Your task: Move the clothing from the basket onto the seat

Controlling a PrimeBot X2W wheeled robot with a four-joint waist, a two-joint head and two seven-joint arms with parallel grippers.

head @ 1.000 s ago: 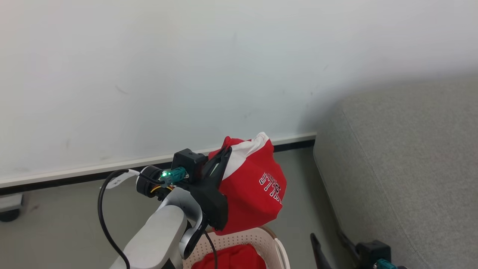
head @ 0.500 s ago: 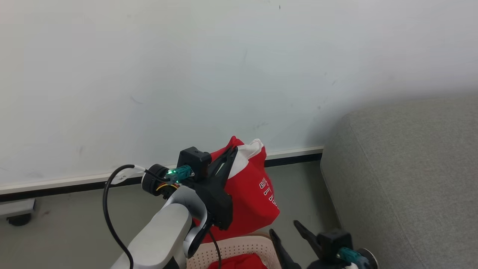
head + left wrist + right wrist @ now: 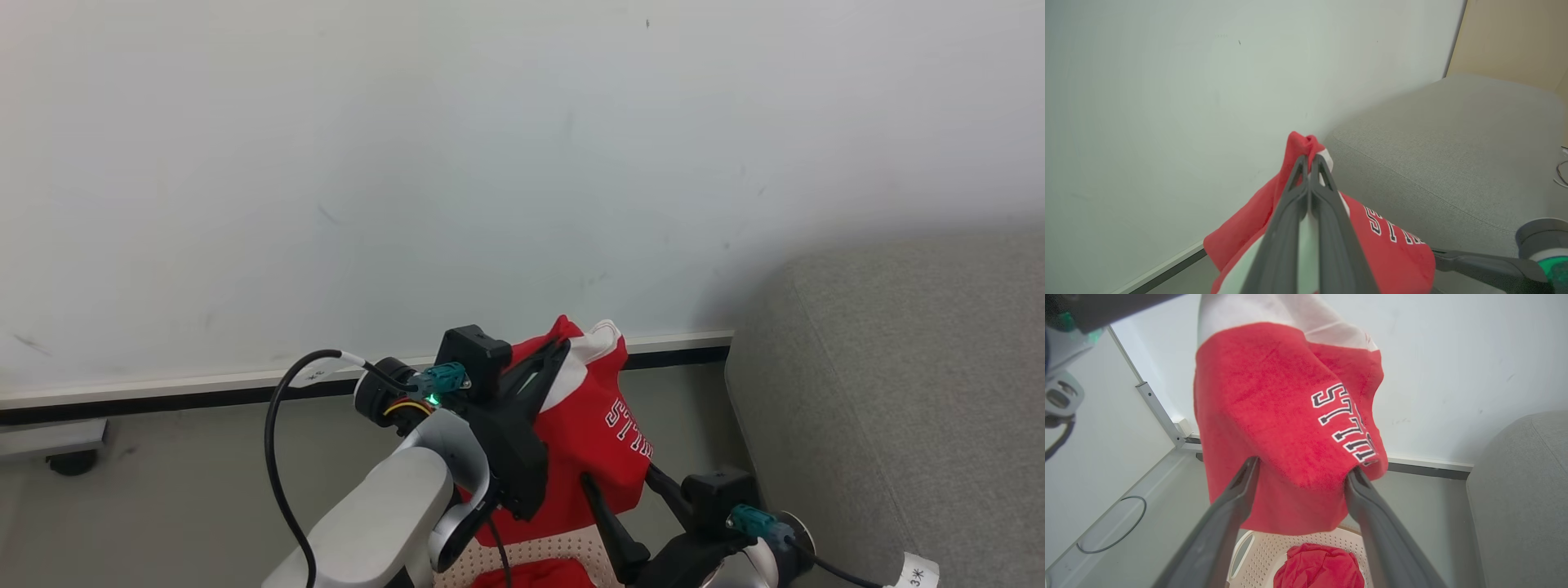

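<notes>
- White wall [image 3: 408, 163] behind; grey seat [image 3: 898, 392] at right.
- Left gripper [image 3: 562, 349] clamped on clothing [image 3: 592, 416], hanging above basket [image 3: 539, 554].
- Right gripper [image 3: 616, 475] spread wide, flanking clothing's lower fold.

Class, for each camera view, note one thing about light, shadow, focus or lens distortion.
Head view: soft even light, a faint shadow on the wall by the seat. Left wrist view: the near jaws blur, the clothing lettering is sharper. Right wrist view: the clothing's weave is crisp, the open jaws look stretched.
</notes>
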